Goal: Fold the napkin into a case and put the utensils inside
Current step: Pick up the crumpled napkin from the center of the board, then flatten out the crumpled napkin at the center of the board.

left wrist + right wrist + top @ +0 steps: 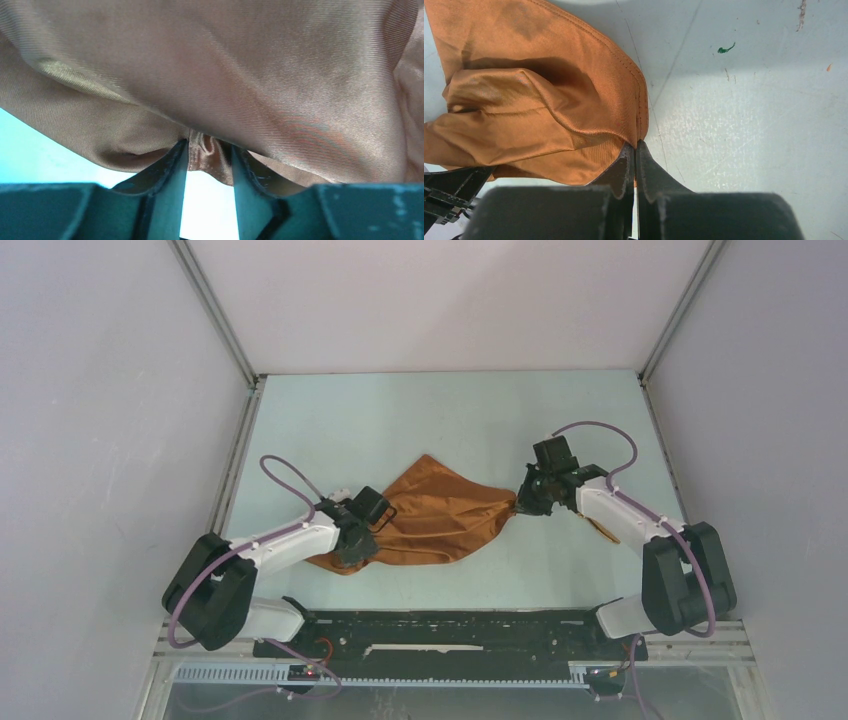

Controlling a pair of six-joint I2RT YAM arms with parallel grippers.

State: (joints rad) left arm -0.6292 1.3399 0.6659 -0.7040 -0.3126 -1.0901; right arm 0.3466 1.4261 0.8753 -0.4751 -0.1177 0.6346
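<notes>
The napkin (440, 515) sits at the middle of the worktop (450, 410), slung between my two arms as a loose, rumpled sheet, not yet a case. It is rust-orange with a soft satin sheen and a fine ribbed weave. One corner peaks toward the far side, and broad folds run across it from left to right. A stitched hem runs down its right edge to the corner.

My right jaws are pressed together on that right corner. The two dark fingers (624, 172) meet with only the hem edge between them. My left jaws are closing on the near-left part of the cloth. A small bunched pleat lies between the parted tips of the fingers (172, 167), and the rest of the fabric billows over them, filling most of the left wrist view.

Right of the napkin and apart from it, a thin golden piece of the utensils (603, 530) lies on the worktop, mostly hidden under my right arm (620, 515). It is too small to tell which piece it is.

The worktop is pale blue-green and matte, scuffed with fine scratches. It has a small green mark (725, 49) to the far right of my right jaws. Plain grey-white walls (110, 420) close it in on the left, right and far sides.
</notes>
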